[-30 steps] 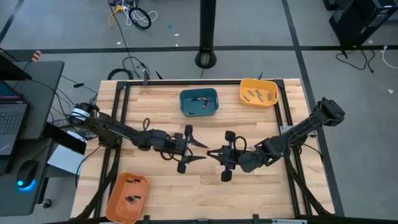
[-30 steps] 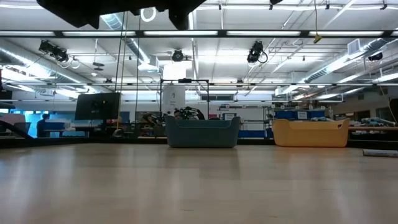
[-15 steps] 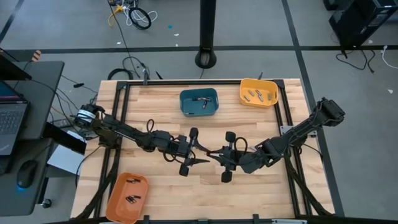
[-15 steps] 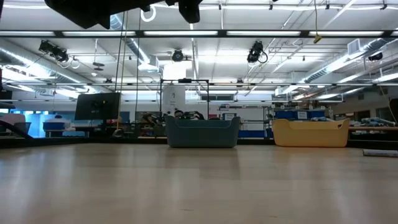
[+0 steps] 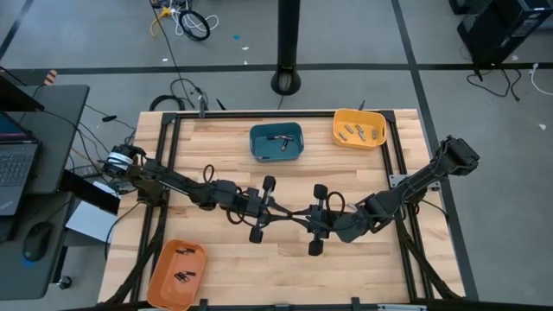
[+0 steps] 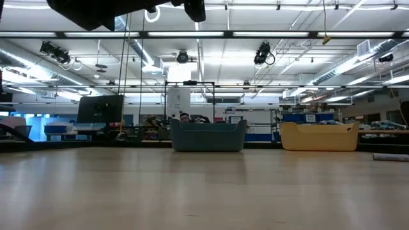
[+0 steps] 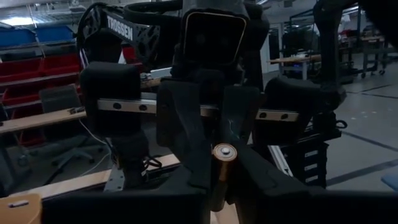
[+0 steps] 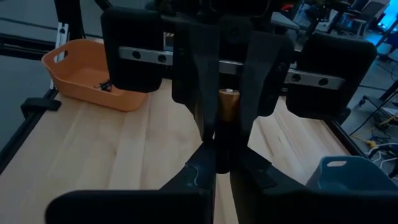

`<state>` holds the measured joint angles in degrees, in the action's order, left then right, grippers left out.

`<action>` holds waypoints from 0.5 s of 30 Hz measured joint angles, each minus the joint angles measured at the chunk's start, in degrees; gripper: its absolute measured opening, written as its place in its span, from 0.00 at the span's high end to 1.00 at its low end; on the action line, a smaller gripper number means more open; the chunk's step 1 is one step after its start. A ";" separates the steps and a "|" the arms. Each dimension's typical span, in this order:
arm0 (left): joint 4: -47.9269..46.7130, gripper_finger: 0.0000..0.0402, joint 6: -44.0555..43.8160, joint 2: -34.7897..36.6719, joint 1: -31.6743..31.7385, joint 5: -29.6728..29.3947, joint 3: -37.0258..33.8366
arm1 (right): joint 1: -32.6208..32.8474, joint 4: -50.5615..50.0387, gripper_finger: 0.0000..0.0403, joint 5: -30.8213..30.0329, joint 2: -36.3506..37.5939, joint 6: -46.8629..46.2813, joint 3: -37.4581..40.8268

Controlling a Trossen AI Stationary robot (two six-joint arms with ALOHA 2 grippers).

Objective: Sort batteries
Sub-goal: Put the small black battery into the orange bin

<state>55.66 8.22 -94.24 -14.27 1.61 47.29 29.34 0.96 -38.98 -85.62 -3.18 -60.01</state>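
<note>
Handoff mid-air above table centre: battery (image 7: 222,154) pinched end-on by both left gripper (image 5: 278,210) and right gripper (image 5: 298,213). Risk: if either releases with the other's hold shallow, it drops and rolls.

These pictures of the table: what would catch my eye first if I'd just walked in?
Probably the two dark arms meeting mid-table, the left claw and right claw tip to tip, both closed on one small battery. Around them sit three bins holding batteries: a teal bin and yellow bin at the far edge, an orange bin at the near left corner.
</note>
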 joint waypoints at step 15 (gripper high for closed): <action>-2.13 0.91 1.83 2.86 0.19 0.57 0.24 | -0.17 -2.29 0.66 -1.86 0.98 1.05 -0.04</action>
<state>53.53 10.05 -91.37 -14.07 2.18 47.53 29.17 -1.33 -40.84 -84.64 -2.13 -60.05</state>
